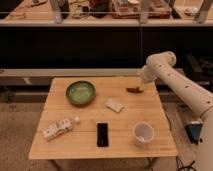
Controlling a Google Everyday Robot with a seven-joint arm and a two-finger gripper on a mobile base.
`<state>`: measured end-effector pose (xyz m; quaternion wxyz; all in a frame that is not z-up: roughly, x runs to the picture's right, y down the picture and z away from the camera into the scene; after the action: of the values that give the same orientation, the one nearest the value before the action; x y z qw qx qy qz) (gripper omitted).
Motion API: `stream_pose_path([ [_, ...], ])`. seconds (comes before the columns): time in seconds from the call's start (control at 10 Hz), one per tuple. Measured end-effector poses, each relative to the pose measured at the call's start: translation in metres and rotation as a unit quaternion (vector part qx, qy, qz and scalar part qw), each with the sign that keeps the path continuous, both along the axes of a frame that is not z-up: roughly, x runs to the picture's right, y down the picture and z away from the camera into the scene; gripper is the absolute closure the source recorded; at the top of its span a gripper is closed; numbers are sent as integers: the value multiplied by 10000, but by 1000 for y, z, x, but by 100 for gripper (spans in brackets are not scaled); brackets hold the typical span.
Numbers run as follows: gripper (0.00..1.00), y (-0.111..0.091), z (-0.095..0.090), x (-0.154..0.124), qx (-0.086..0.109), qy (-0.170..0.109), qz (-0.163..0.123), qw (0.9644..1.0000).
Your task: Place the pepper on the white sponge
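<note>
Pepper (pixel 134 90), a small dark reddish piece, lies on the wooden table (pixel 80 147) near its far right edge. It is apart from the white sponge (pixel 114 104), which rests nearer the middle of the table, to the left of the pepper and closer to the front. The robot's white arm (pixel 180 87) reaches in from the right. Its hand (pixel 142 82) hangs well above the pepper, apart from it. A green bowl (pixel 80 92) stands left of the sponge. Along the front lie a bottle (pixel 60 128) on its side, a flat black device (pixel 102 134) and an upright white cup (pixel 143 133).
</note>
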<state>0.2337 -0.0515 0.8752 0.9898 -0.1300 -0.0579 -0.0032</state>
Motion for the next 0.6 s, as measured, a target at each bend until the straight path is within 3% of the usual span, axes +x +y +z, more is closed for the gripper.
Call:
stream_pose_path([
  [0.2, 35, -1, 2, -1, 63, -12, -46, 10000],
  [0.4, 35, 3, 24, 7, 317, -47, -299, 9990],
  [0.6, 35, 6, 45, 13, 430, -31, -405, 9982],
])
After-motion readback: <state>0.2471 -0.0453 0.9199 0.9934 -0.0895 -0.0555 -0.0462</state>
